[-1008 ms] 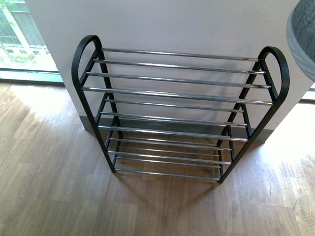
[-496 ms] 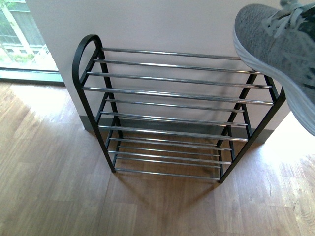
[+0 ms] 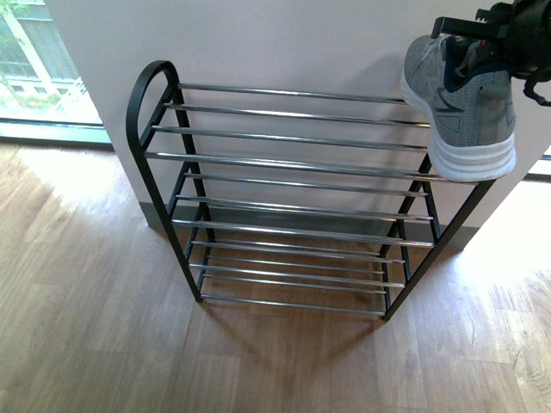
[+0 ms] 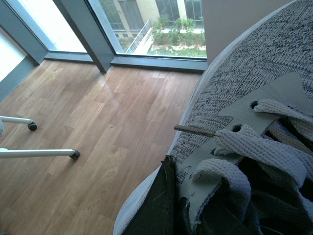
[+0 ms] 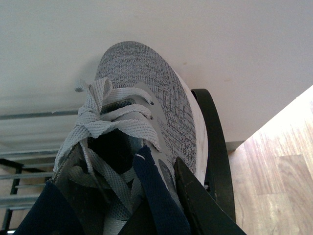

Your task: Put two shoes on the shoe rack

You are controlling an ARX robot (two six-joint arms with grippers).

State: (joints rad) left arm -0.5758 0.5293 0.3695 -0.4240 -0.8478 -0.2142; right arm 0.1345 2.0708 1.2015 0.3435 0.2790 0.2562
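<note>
Nearest, outside the front view: left hand (image 4: 195, 215) pinching one grey knit sneaker (image 4: 254, 98) over wood floor (image 4: 98, 122). Beyond: shoe rack (image 3: 293, 163), black frame, silver bars. Over its top tier's right end: right hand (image 3: 504, 30) pinching second grey sneaker (image 3: 456, 103) by the collar, toe toward the far wall (image 3: 284, 43).

Right tool (image 3: 498, 36) raised high, clamped; left tool (image 4: 178, 208) clamped.

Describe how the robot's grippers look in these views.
The right gripper is black, blocky hardware with what looks like a small red mark; its fingers are flat, matte black wedges. Of the left gripper only a dark, tapering wedge shows.
</note>
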